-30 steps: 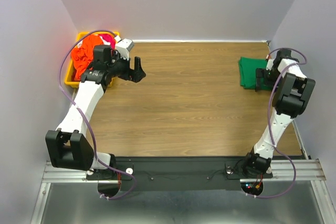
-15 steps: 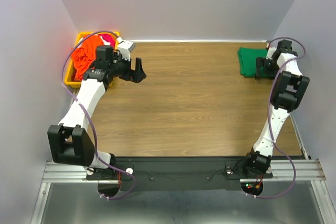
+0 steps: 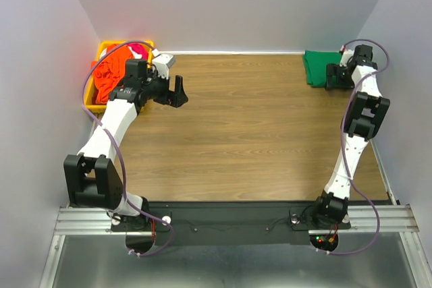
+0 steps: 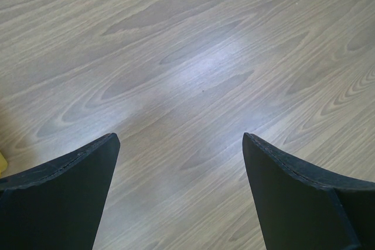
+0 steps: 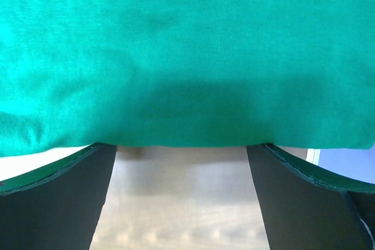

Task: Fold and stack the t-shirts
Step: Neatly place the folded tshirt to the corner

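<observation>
One green t-shirt [image 5: 187, 57] lies just ahead of the right gripper [image 5: 181, 162].

A fixed camera high above the near edge takes in the whole table [image 3: 256, 133], while wrist cameras peer down close: left onto its bare wood, right onto the green t-shirt [image 5: 187, 57] at its far-right corner.

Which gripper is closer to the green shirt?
Right. The right gripper sits at the edge of the green shirt; the left gripper hovers far across the table, beside the bin.
</observation>
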Robot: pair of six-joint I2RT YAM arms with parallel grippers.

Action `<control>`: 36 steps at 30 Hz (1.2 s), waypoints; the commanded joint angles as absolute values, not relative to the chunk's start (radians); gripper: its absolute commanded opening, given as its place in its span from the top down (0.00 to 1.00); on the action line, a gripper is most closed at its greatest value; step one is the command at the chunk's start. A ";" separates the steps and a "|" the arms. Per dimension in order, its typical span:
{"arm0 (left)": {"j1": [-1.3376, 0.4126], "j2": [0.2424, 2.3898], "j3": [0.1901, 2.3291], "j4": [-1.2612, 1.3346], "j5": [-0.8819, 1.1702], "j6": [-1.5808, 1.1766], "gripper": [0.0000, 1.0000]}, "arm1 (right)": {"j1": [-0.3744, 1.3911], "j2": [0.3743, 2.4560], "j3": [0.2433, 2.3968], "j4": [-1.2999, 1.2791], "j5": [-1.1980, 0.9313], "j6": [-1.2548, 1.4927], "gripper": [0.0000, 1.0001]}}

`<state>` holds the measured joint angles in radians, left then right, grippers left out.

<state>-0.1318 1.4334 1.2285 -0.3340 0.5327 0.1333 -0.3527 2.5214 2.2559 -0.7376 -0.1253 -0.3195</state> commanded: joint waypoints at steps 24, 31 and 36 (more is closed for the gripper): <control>-0.100 1.339 1.348 -0.390 0.466 0.100 0.01 | -0.299 2.173 1.964 -0.638 -0.126 -0.396 0.00; -0.083 1.281 1.408 -0.506 0.462 0.153 0.01 | -0.301 1.817 1.835 -0.840 -0.245 -0.370 0.00; -0.080 1.221 1.317 -0.548 0.426 0.233 0.01 | -0.301 1.571 1.662 -0.969 -0.351 -0.339 0.00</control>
<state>-0.0830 1.2819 1.3746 -0.4957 0.4419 0.1600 -0.3054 1.7290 1.7790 -0.8146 -0.2409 -0.3664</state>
